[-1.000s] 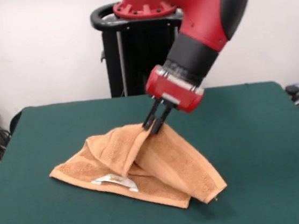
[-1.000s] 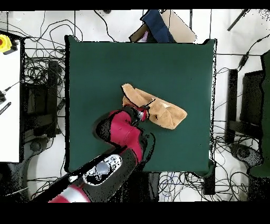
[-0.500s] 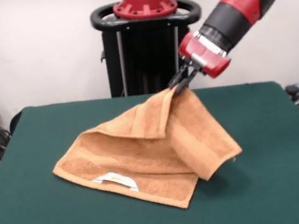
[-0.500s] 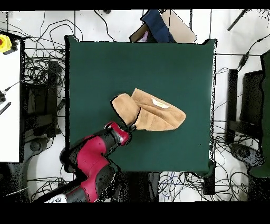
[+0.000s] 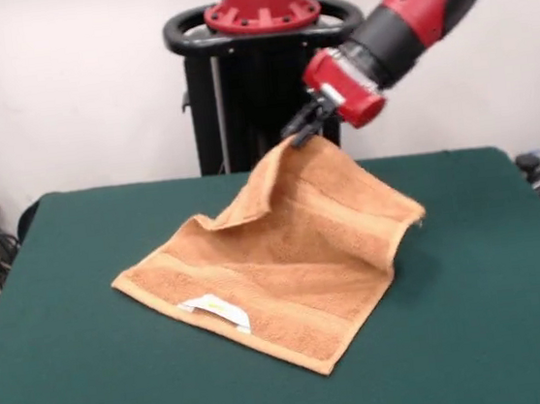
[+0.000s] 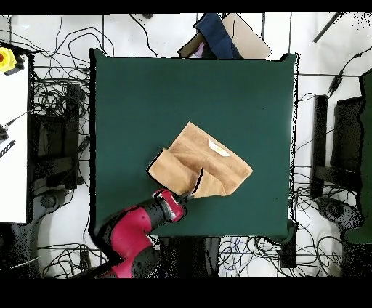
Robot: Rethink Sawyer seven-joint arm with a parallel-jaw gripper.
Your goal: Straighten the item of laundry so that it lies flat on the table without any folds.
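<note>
Gripper (image 5: pixel 299 130) is pinched shut on one corner of the towel (image 5: pixel 277 260), holding it up in the upper middle of the front view. In the overhead view the same corner sits at the gripper (image 6: pixel 190 195), low centre of the frame.

Change over the last second: the towel was a bunched heap with the gripper low on top of it. It has since been lifted and drawn toward the table's far edge in the front view. Most of the cloth is now opened out. The edge with the white label (image 5: pixel 216 310) lies flat on the table (image 5: pixel 85 379), lower left of centre.

Judgement: unfolding is well along but not done. The cloth near the held corner hangs off the table surface, and the corner at right centre of the front view curls up. The overhead view shows a fold beside the gripper. The lifted part must be laid down without doubling under.

Surroundings: cables on the floor at left and right of the table, and a dark blue thing (image 6: pixel 218 36) off the top edge in the overhead view. Nothing on the table top blocks the towel.
</note>
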